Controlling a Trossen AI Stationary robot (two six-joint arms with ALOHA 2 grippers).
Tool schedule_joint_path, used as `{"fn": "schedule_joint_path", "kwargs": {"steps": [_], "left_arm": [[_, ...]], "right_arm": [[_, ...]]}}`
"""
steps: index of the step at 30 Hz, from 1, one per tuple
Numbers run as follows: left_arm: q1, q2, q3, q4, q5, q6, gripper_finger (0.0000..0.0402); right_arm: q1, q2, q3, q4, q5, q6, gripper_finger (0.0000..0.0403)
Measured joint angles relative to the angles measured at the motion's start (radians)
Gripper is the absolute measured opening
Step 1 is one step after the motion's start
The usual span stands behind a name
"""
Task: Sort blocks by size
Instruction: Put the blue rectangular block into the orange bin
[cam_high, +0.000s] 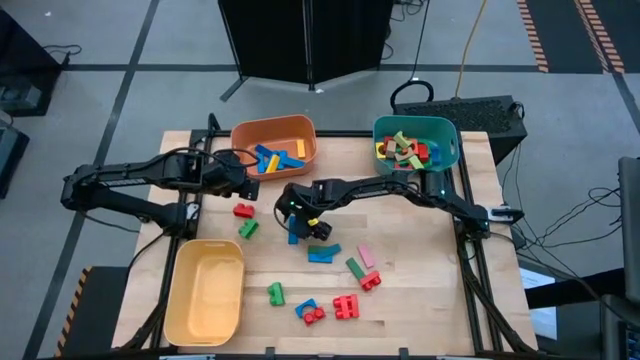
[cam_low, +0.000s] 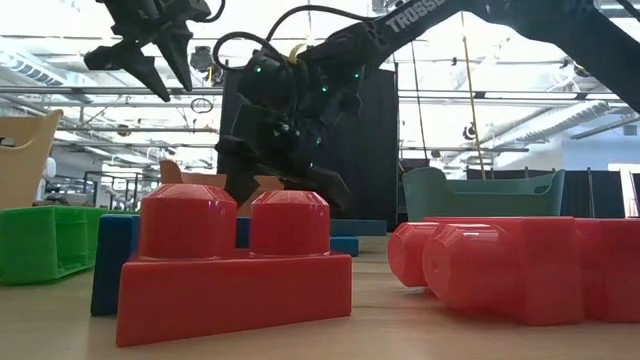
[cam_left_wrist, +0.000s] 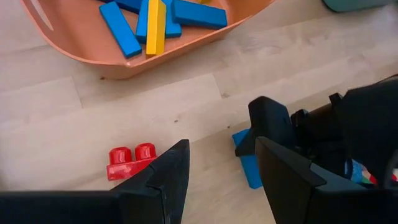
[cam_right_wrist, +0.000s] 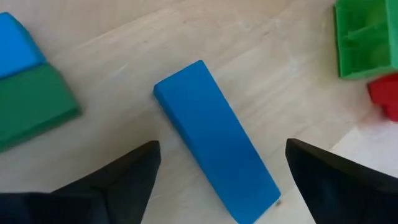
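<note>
Blue bar (cam_right_wrist: 214, 140) lies between right claw (cam_right_wrist: 217, 168) fingers (spread wide)

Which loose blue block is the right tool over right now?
The flat blue bar, lying between the right tool's open fingers at mid-table; the other blue blocks lie nearer the front edge.

Right claw (cam_right_wrist: 217, 163) spread wide over mid-table; left claw (cam_left_wrist: 217, 165) parted, raised nearby.

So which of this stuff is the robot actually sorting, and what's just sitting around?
Part of the job:
- blue bar under the open right gripper
- red studded brick
- loose blocks on the table
- orange bin, teal bin, yellow bin

Just there:
- black case
</note>
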Motion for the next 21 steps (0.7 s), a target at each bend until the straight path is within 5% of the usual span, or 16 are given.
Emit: {"fn": "schedule_joint_path", "kwargs": {"steps": [21], "left_arm": [[-0.001, 0.000, 0.000, 0.000, -0.003, -0.025, 0.0180]], "right_arm": [[-0.066, 0.003, -0.002, -0.238, -0.030, 0.241, 0.0182]]}}
